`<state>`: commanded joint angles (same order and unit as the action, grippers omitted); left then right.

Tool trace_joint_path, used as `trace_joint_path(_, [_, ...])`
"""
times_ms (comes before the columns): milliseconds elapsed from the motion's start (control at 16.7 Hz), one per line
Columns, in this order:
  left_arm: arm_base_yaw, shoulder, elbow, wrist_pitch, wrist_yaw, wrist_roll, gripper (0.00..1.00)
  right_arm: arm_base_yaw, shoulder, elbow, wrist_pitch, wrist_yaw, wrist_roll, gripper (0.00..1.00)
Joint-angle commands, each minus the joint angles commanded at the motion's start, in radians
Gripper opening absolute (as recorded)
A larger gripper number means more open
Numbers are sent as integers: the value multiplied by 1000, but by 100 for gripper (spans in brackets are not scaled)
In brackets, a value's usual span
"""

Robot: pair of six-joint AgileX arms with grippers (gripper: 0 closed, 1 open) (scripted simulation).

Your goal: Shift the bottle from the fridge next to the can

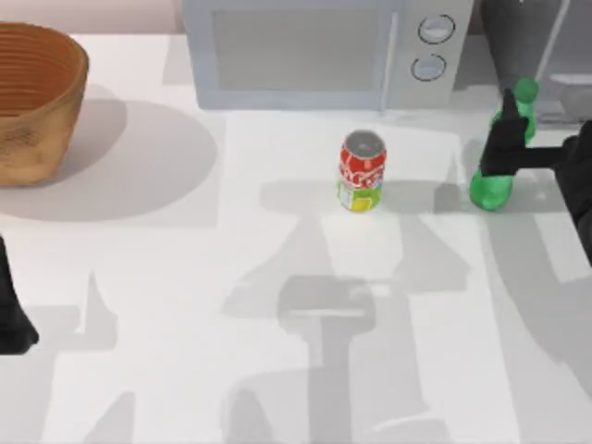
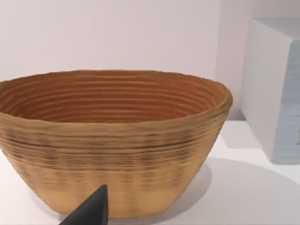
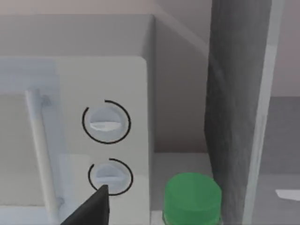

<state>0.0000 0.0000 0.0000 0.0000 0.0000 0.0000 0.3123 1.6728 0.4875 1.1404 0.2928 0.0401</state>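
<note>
The green bottle (image 1: 492,185) stands upright on the table in front of the dark grey fridge (image 1: 518,32), to the right of the red can (image 1: 361,171). A clear gap of bare table lies between bottle and can. My right gripper (image 1: 504,146) reaches in from the right edge and is up by the bottle's neck. In the right wrist view the bottle's green cap (image 3: 192,197) sits close below the camera, beside one dark fingertip (image 3: 93,208) and the fridge's door edge (image 3: 239,93). My left gripper (image 1: 11,319) is parked at the left edge, open.
A light grey microwave (image 1: 314,51) with two round knobs (image 1: 435,30) stands at the back, just left of the fridge. A woven basket (image 1: 32,97) sits at the back left and looms close in the left wrist view (image 2: 112,140). White tabletop (image 1: 185,324) spreads across the front.
</note>
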Motion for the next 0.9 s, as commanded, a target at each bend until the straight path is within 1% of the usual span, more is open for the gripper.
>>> trace_joint_path(240, [0,0,0,0,0,0,100,-53,-319,-92,-214,-58,-6,100])
trace_joint_path(720, [0,0,0,0,0,0,100,-195,-1108,-326,-736,-188,-28,100])
trace_joint_path(900, [0,0,0,0,0,0,100,-245,-1369,-403,-916,-233,-34,100])
